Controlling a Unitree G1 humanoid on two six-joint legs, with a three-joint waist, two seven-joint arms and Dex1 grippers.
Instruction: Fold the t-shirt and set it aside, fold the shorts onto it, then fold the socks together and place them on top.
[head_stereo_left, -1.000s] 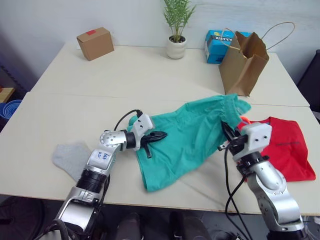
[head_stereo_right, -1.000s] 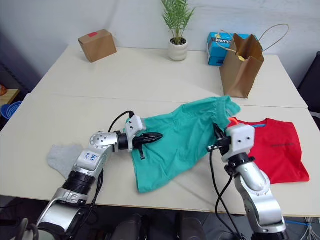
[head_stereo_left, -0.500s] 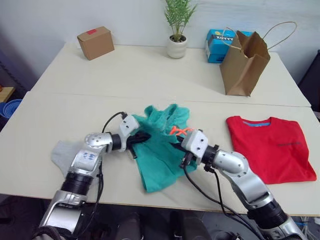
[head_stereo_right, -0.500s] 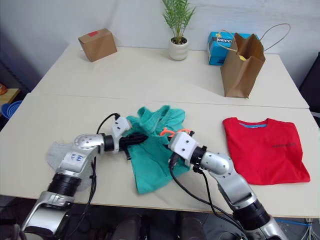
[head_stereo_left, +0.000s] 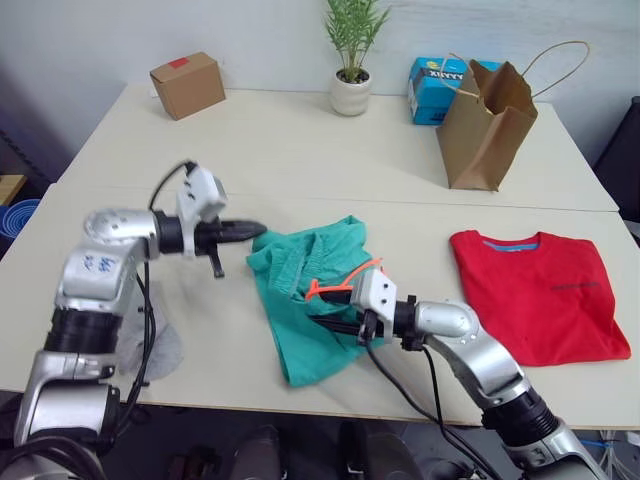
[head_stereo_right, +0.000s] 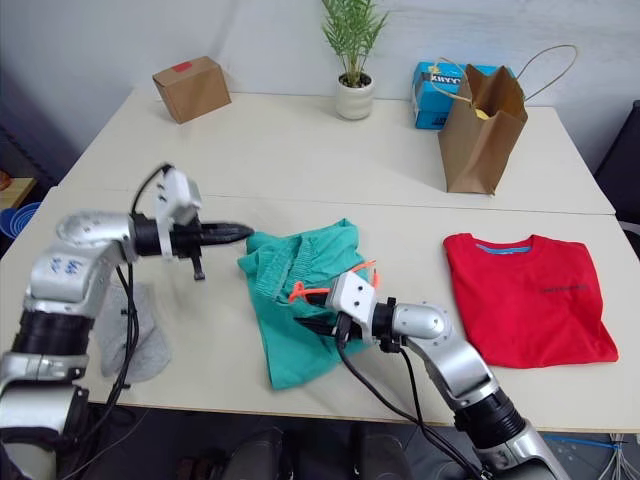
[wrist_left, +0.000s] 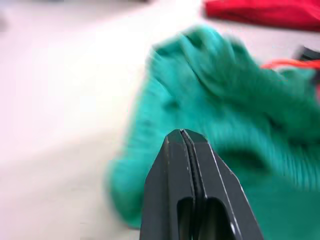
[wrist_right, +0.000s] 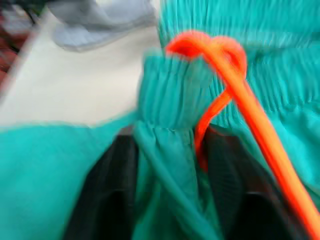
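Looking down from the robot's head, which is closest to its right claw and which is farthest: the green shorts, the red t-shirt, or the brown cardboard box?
From the right gripper, nearest first:
1. The shorts: between that gripper's open fingers, mid-table.
2. The t-shirt: flat on the table to the robot's right, apart from the shorts.
3. The cardboard box: at the far left corner of the table.

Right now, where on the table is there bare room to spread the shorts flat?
Bare tabletop lies between the shorts and the t-shirt, and across the far table between the cardboard box and the paper bag. The near left is crowded by the left gripper and the socks.
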